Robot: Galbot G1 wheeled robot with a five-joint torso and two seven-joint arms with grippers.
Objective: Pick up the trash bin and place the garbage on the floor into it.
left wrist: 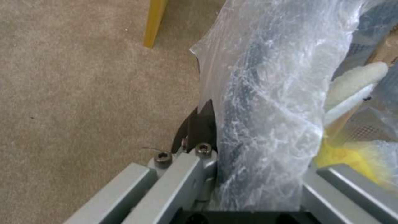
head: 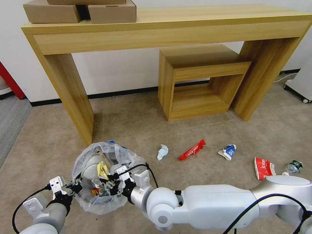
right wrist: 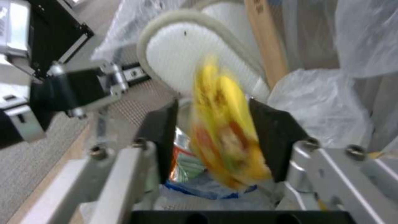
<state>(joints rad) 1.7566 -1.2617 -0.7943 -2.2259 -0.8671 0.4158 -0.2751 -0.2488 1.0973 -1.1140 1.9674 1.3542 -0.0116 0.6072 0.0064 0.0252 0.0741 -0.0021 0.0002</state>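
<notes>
Head view shows the right arm reaching across the body from the right side, its long white forearm lying low and nearly level over the floor point(head: 136, 126), wrist turned toward the trash bin point(head: 97, 198). The right gripper point(head: 112, 183) sits over the bin's open mouth. In the right wrist view its two black fingers point(right wrist: 159, 130) stand apart with a yellow wrapper point(right wrist: 224, 124) between them; the wrapper is blurred, and whether either pad touches it cannot be told. A white slipper point(right wrist: 186, 59) and a wooden stick point(right wrist: 265, 37) lie inside the bin beyond it.

The left arm comes up from the lower left corner of the head view, bent upward at the wrist, and the left gripper point(head: 73, 188) meets the bin's near left rim. The left wrist view shows its fingers point(left wrist: 199, 124) clamped on the rim, one outside and one inside, with the crinkled bag liner point(left wrist: 269, 93) pressed between them.

The bin stands just in front of the wooden desk's point(head: 162, 29) left leg. Still on the carpet, well to the right of the bin, lie a white tissue point(head: 162, 151), a red wrapper point(head: 192, 149), a blue-white carton point(head: 227, 151), a second red wrapper point(head: 264, 168) and a clear bottle point(head: 294, 166).
</notes>
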